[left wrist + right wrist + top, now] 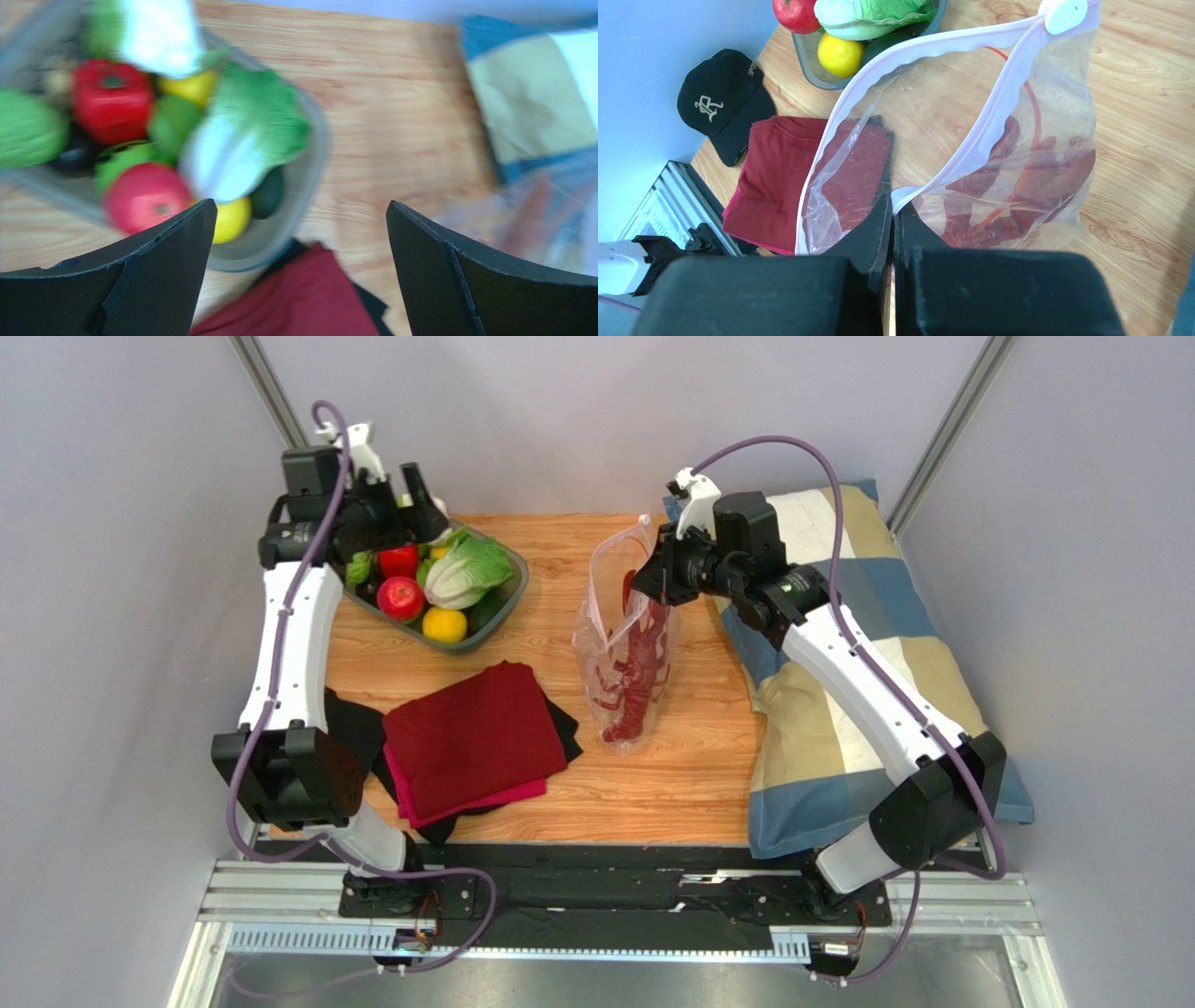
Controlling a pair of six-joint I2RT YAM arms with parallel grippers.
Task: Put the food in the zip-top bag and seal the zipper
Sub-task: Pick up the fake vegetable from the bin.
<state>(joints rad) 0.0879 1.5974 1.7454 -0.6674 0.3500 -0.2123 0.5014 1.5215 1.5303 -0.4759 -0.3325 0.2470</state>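
My right gripper [892,213] pinches the mouth edge of the one zip-top bag [1064,105], mid counter [694,763], one lobster piece [1046,183] inside; my left gripper [300,206] gapes empty above the one far-left tray [320,150]

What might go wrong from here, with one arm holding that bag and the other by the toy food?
1. The right gripper pinches the zip-top bag at just one spot of its rim. With the lobster weighing inside, it may slip or its mouth may sag shut.
2. The left gripper hangs open by a crowded tray. Grabbing one piece may knock out the lemon at the rim.
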